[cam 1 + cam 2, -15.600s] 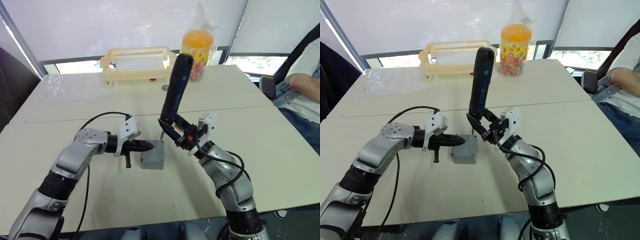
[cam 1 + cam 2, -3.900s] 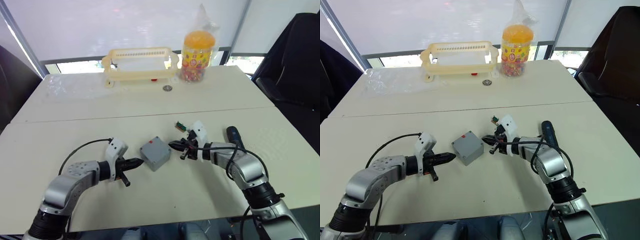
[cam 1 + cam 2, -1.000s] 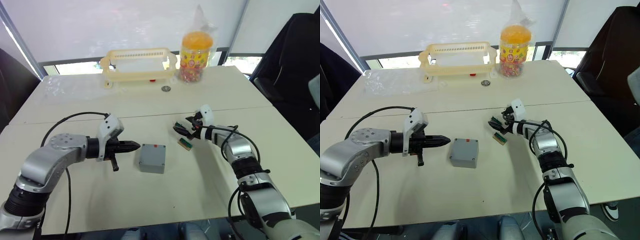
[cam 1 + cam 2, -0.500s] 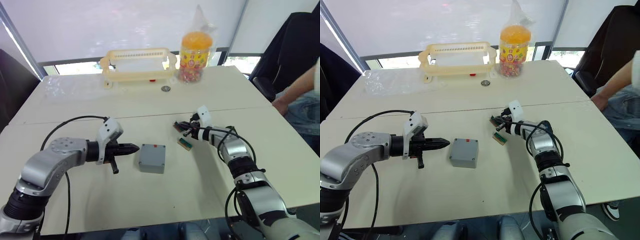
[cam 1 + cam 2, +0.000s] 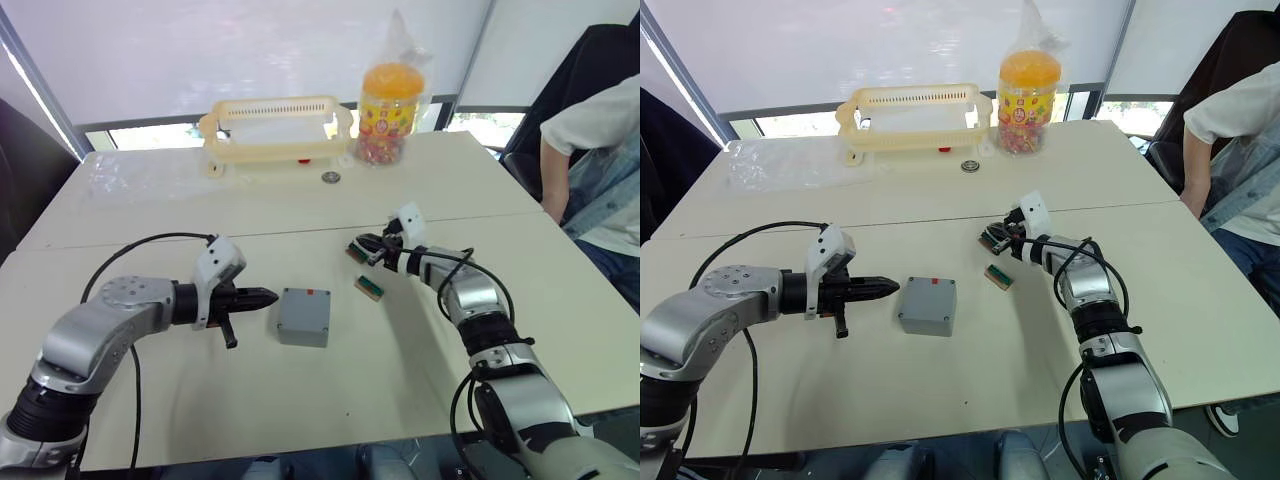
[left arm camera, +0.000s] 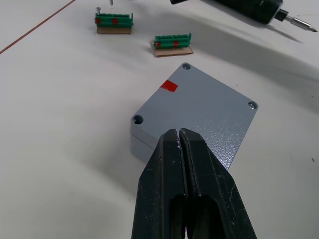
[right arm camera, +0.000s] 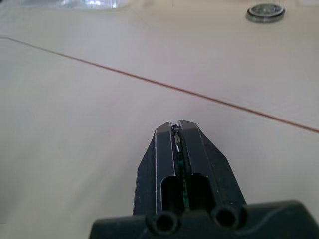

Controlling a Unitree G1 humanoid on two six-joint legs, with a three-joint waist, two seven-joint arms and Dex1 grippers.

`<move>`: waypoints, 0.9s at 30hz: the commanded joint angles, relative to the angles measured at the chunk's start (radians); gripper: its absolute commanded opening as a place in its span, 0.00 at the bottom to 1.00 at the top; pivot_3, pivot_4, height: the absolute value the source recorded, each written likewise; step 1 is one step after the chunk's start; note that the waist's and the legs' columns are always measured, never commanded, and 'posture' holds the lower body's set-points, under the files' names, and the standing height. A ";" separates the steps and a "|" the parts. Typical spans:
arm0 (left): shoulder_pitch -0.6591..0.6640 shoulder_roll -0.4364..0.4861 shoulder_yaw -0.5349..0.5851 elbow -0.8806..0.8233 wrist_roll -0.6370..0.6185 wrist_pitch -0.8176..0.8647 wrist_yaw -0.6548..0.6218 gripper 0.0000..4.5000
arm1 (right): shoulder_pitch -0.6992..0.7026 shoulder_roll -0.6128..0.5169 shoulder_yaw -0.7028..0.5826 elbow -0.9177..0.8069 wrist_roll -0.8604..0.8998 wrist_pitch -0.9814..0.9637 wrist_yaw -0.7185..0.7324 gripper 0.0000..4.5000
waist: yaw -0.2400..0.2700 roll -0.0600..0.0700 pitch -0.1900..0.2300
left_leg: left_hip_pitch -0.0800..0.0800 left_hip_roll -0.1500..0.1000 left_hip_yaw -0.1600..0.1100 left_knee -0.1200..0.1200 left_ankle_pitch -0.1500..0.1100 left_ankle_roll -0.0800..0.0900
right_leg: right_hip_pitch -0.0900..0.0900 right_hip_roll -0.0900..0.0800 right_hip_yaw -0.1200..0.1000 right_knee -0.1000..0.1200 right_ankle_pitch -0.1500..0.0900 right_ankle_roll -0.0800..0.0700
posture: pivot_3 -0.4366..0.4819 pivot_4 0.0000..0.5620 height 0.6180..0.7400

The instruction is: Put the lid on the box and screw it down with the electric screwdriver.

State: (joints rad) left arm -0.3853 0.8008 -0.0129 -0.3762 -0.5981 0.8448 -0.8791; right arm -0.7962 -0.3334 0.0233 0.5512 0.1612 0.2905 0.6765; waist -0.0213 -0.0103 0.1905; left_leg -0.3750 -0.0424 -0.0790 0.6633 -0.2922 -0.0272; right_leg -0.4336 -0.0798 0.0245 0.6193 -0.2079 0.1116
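The grey box (image 5: 303,320) stands on the table's near half, and the lid (image 6: 199,107) lies flat on it with a red mark and corner screws. My left gripper (image 5: 272,295) is shut and empty. It points at the box's left side from just short of it. My right gripper (image 5: 362,250) hovers right of and beyond the box, shut on a small screw above a small green terminal block (image 5: 989,240). In the left wrist view the electric screwdriver (image 6: 249,7) lies on the table beyond the box, its metal bit showing.
A second green terminal block (image 5: 370,289) lies between the box and my right arm. At the table's far side stand a yellow basket (image 5: 275,125), an orange-lidded jar (image 5: 393,100) and a round metal piece (image 5: 331,177). A person (image 5: 600,170) sits at the right.
My right gripper has come down and shut on a small screw. The person at the right has come further into view. Box and left gripper have stayed put.
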 commanded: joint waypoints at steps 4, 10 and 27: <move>0.001 0.006 0.013 -0.012 0.005 -0.026 -0.011 0.00 | 0.024 -0.002 -0.043 -0.134 0.049 0.050 -0.012 0.01 | 0.001 0.000 0.000 | 0.000 0.000 0.000 0.000 0.000 0.000 | 0.000 0.000 0.000 0.000 0.000 0.000 | 0.48 0.27 1.00; -0.053 0.016 -0.005 0.004 -0.002 -0.034 -0.061 0.00 | 0.107 -0.060 -0.090 -0.509 0.193 0.257 0.030 0.01 | 0.004 0.000 0.000 | -0.001 0.000 -0.001 0.000 0.000 0.000 | 0.000 0.000 0.000 0.000 0.000 0.000 | 0.48 0.27 1.00; -0.094 0.013 -0.081 0.052 0.056 -0.090 -0.147 0.00 | 0.367 -0.089 0.064 -0.879 0.287 0.352 0.070 0.01 | 0.004 0.000 0.000 | 0.000 0.000 0.000 0.000 0.000 0.000 | 0.001 0.000 -0.001 -0.001 0.000 0.000 | 0.48 0.27 1.00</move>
State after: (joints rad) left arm -0.4748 0.8132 -0.1039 -0.3120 -0.5458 0.7726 -1.0231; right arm -0.4257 -0.4268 0.0849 -0.3087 0.4509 0.6738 0.7434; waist -0.0175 -0.0101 0.1906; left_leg -0.3747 -0.0418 -0.0795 0.6634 -0.2924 -0.0267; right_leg -0.4324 -0.0797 0.0238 0.6187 -0.2081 0.1116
